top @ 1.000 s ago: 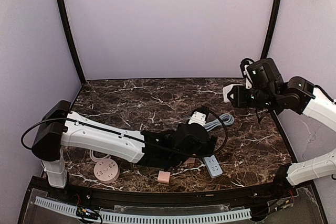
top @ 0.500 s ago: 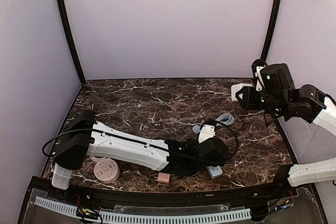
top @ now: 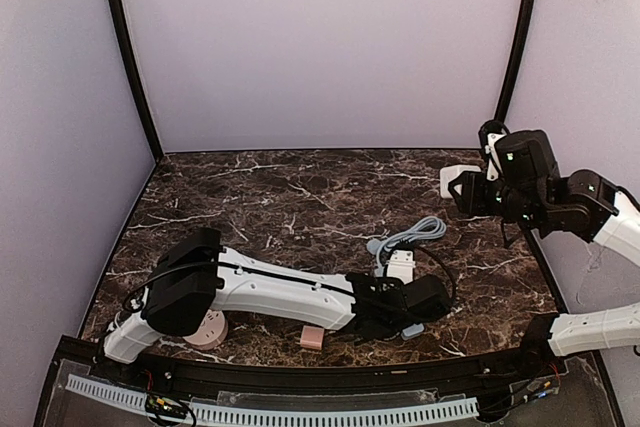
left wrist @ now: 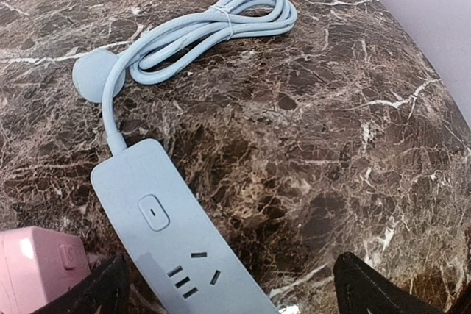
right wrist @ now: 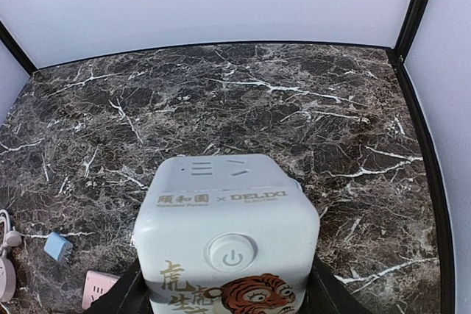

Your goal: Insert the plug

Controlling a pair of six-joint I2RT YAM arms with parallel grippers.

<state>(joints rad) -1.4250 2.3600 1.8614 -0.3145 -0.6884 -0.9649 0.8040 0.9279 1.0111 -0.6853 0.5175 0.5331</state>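
Observation:
A light blue power strip (left wrist: 168, 232) lies on the marble table, with its coiled cable (left wrist: 213, 26) and round plug (left wrist: 94, 75) behind it. My left gripper (left wrist: 229, 288) is open and low over the strip's socket end, one finger on each side, touching nothing. In the top view the left gripper (top: 422, 309) covers most of the strip (top: 411, 330), and the cable (top: 412, 235) lies just beyond. My right gripper (right wrist: 224, 295) is shut on a white cube socket (right wrist: 228, 218) with a tiger print, held up at the far right (top: 458, 178).
A pink cube socket (top: 312, 337) lies near the front edge and shows beside the strip (left wrist: 35, 264). A round pink socket (top: 205, 328) sits at front left under the left arm. Black frame posts stand at the back corners, and the right wall is close to the right arm.
My left arm has swung right and forward, bringing its gripper down over the blue strip's end. My right arm has drawn back to the right with the white cube.

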